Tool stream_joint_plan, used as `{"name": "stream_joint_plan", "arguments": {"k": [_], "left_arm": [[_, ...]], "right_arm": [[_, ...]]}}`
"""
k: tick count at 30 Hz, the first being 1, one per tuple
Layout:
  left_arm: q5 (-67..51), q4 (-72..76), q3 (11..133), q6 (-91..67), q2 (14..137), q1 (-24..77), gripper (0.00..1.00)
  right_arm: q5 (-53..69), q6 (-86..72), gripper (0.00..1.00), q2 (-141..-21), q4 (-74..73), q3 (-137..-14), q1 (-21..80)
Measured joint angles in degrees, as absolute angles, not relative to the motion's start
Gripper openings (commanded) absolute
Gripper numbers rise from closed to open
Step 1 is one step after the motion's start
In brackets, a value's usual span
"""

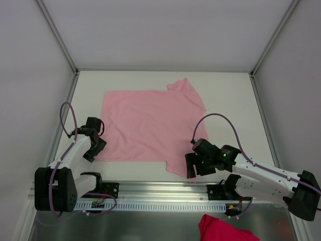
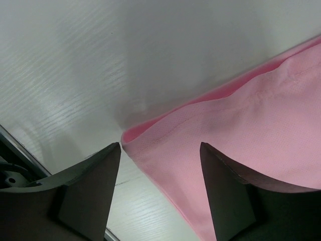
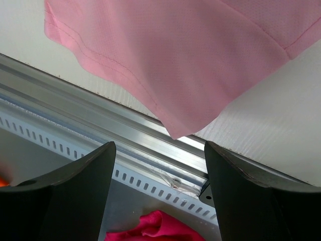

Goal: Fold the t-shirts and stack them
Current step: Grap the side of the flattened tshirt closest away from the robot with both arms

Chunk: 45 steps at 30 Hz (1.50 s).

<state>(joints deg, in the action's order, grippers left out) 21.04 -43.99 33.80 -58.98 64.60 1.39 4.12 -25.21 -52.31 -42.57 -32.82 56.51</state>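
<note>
Grasping step: left gripper (image 1: 96, 148), jaws apart, is straddling the lower-left corner of the pink t-shirt (image 1: 150, 125); right gripper (image 1: 193, 165) is hovering open at its lower sleeve. Both need closing.

Robotics lab cell: grey panels (image 1: 165, 30) and aluminium posts (image 1: 56, 35) enclosing a white table (image 1: 230, 90), slotted rail (image 1: 160, 196) running along its front.

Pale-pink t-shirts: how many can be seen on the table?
1. The pale-pink t-shirt lies spread on the table. A darker pink cloth past the near rail might be another shirt.
</note>
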Motion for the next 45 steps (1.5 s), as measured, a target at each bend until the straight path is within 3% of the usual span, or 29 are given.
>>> {"name": "stream_joint_plan", "arguments": {"k": [13, 26, 31, 36, 39, 45], "left_arm": [[21.08, -45.41, 33.80, -59.09, 64.20, 1.02, 0.39], [21.06, -47.48, 33.82, -59.00, 62.98, 1.02, 0.40], [21.04, -48.49, 33.82, -59.00, 61.71, 1.02, 0.30], [20.95, -48.88, 33.82, -58.96, 60.60, 1.02, 0.29], [20.84, -48.93, 33.82, -58.96, 60.51, 1.02, 0.29], [20.36, -48.97, 33.82, -58.94, 60.36, 1.02, 0.28]], "right_arm": [[4.51, -25.04, 0.76, -53.04, -42.30, -32.82, 56.51], [4.05, -24.75, 0.76, -54.52, -42.22, -33.28, 56.51], [3.92, -24.77, 0.75, -57.74, -41.23, -33.63, 56.51], [3.60, -24.84, 0.73, -62.00, -40.16, -33.65, 56.51], [3.42, -24.91, 0.70, -63.68, -39.07, -33.34, 56.51], [3.42, -25.23, 0.51, -64.93, -37.36, -32.10, 56.51]]}}
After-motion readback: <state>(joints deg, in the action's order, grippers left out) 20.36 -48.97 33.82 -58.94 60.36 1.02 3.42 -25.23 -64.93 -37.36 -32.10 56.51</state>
